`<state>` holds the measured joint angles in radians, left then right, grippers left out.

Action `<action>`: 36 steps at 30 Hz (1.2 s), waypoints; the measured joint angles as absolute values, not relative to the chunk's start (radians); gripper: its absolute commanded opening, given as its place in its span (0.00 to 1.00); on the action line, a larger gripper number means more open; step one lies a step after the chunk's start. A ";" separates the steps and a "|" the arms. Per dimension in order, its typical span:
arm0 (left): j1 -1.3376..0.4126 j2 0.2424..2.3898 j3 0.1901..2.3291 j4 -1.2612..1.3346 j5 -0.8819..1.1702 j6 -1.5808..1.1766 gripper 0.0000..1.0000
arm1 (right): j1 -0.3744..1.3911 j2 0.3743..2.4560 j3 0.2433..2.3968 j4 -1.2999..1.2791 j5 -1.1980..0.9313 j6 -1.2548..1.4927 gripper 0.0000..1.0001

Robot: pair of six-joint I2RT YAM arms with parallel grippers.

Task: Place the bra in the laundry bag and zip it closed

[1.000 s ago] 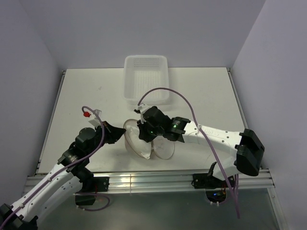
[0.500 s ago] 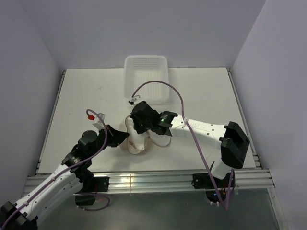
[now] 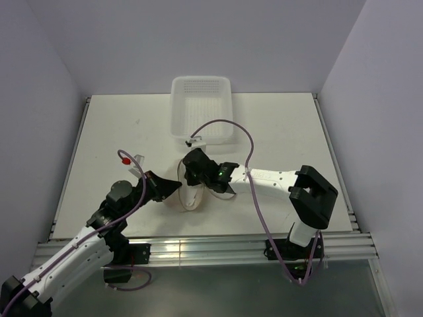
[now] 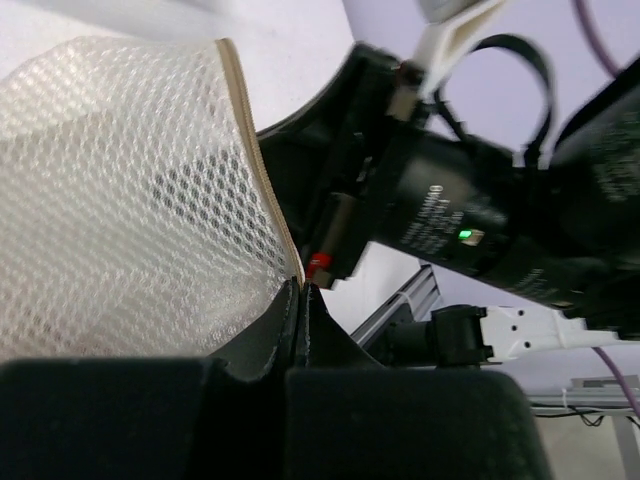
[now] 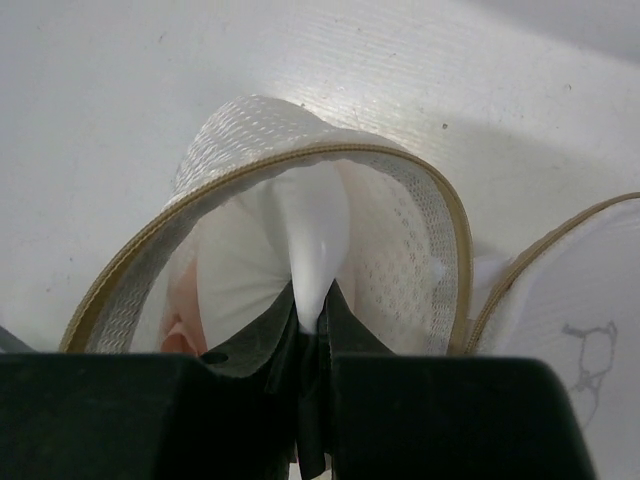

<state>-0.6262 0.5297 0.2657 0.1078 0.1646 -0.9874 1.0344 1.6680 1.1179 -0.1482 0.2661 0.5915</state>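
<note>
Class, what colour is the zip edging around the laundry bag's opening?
The zip edging of the laundry bag is tan; clearest in the right wrist view.

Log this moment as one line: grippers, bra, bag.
left gripper: shut on laundry bag rim | right gripper: shut on bra, inside bag mouth | bag: unzipped

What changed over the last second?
The right gripper, shut on the bra, moved back toward the basket. The laundry bag, spread wide before, still stands open around the bra. The left gripper kept its pinch on the bag's rim; the basket stayed put.
</note>
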 measured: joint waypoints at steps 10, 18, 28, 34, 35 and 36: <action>-0.626 0.449 0.270 0.071 0.089 -1.019 0.00 | 1.034 1.623 1.039 -0.107 0.298 0.597 0.63; -0.626 0.498 0.270 0.071 0.051 -1.016 0.00 | 1.034 1.296 0.999 -0.149 0.297 0.574 0.95; -0.626 0.470 0.271 0.047 0.020 -1.005 0.00 | 0.981 0.987 0.674 -0.098 0.292 0.675 0.78; -0.626 0.421 0.271 0.007 -0.007 -0.999 0.00 | 0.796 0.874 0.344 0.011 0.245 0.862 0.78; -0.626 0.419 0.271 0.003 -0.007 -0.996 0.00 | 0.777 0.874 0.306 0.022 0.241 0.892 0.79; -0.626 0.418 0.271 -0.001 -0.007 -0.995 0.00 | 0.765 0.879 0.282 0.031 0.235 0.912 0.79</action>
